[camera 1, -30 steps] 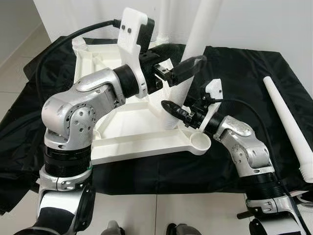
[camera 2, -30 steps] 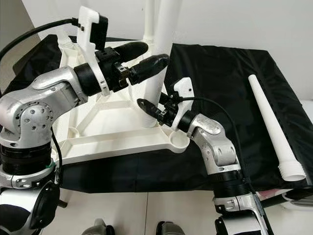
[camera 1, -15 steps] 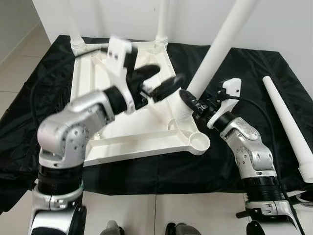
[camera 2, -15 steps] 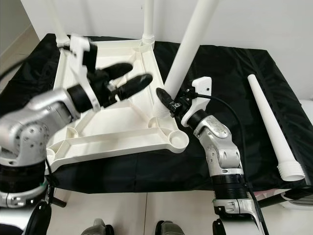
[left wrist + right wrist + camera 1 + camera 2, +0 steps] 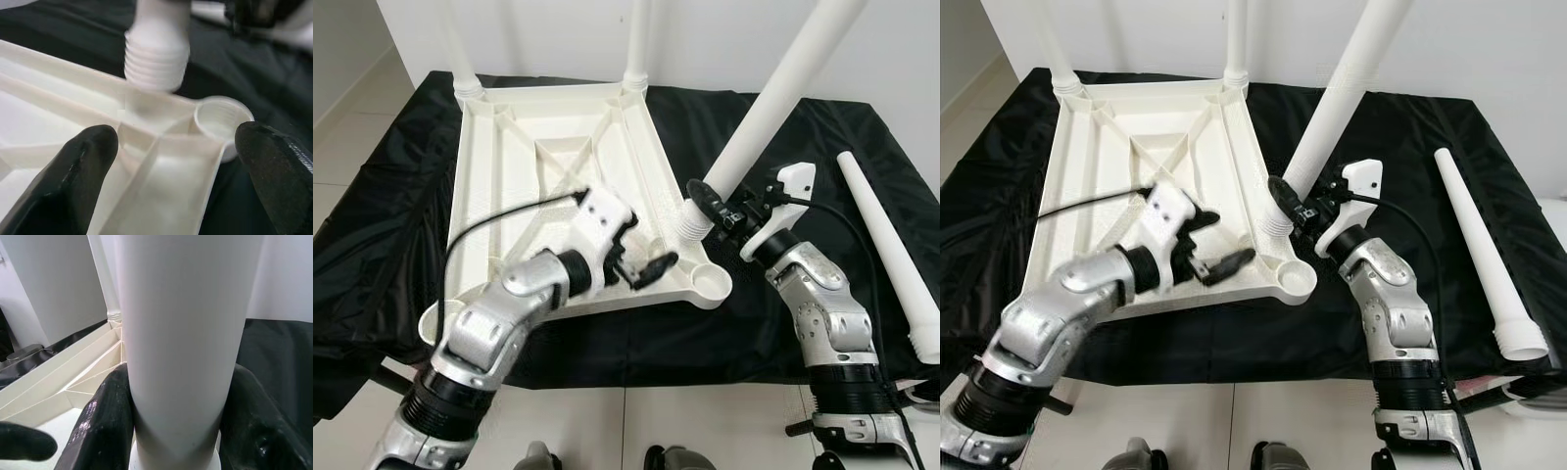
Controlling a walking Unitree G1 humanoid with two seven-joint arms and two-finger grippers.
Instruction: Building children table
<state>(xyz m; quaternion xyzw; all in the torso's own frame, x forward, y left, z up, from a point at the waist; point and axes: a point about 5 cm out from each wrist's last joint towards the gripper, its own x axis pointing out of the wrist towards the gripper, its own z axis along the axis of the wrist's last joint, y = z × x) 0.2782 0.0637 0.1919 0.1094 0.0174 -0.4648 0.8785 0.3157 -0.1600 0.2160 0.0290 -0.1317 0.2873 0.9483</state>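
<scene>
The white table top (image 5: 509,166) lies upside down on a black cloth (image 5: 803,127). My right gripper (image 5: 707,203) is shut on a white leg (image 5: 773,103) just above its threaded end (image 5: 156,61). The leg tilts up to the right, and its thread hangs beside the table's near right corner, a little behind the empty socket (image 5: 715,284). In the right wrist view both fingers (image 5: 105,421) press the leg's sides. My left gripper (image 5: 644,257) is open, low over the table's ribs just left of that socket, with nothing between its fingers (image 5: 73,181).
Two legs (image 5: 637,49) stand screwed into the table's far corners. A loose white leg (image 5: 886,245) lies on the cloth at the far right. A white wall rises behind, and tiled floor (image 5: 342,117) shows to the left.
My left gripper has let go of the leg and dropped low over the table's near right part. My right gripper has swung the leg to lean right, its threaded end shifted right.
</scene>
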